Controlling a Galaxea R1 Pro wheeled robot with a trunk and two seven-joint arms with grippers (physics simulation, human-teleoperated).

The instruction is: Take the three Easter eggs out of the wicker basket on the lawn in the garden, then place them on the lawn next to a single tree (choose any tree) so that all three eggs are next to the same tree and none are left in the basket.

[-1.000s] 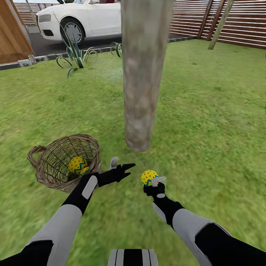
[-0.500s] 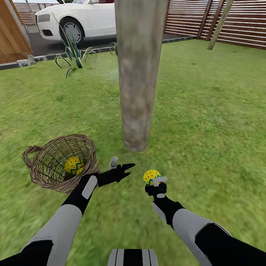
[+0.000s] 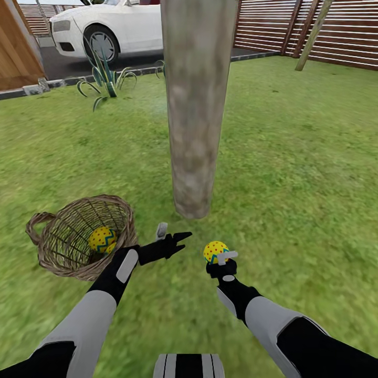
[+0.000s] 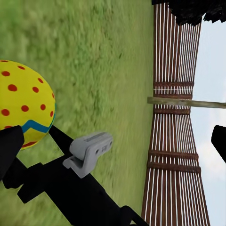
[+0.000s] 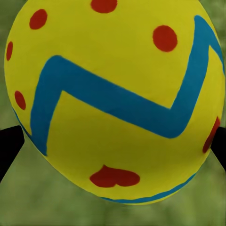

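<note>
So our right gripper [image 3: 218, 255] is clamped on one yellow zigzag-banded Easter egg [image 3: 214, 251], just short of the thick grey-brown tree trunk [image 3: 193, 131]. Our left gripper [image 3: 170, 235] hangs spread and empty beside the brown woven-twig wicker basket [image 3: 58, 251]. We count two eggs [image 3: 102, 239] inside it.

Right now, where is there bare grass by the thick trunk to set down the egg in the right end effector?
Bare lawn lies right of the thick grey-brown tree trunk, and between its base and the right end effector holding the yellow zigzag egg. Left is crowded: the brown wicker basket and the open left end effector.

The head camera looks down over the lawn [image 3: 294, 157]; both wrist cameras sit close, sharing the held egg [image 5: 113, 99].
</note>
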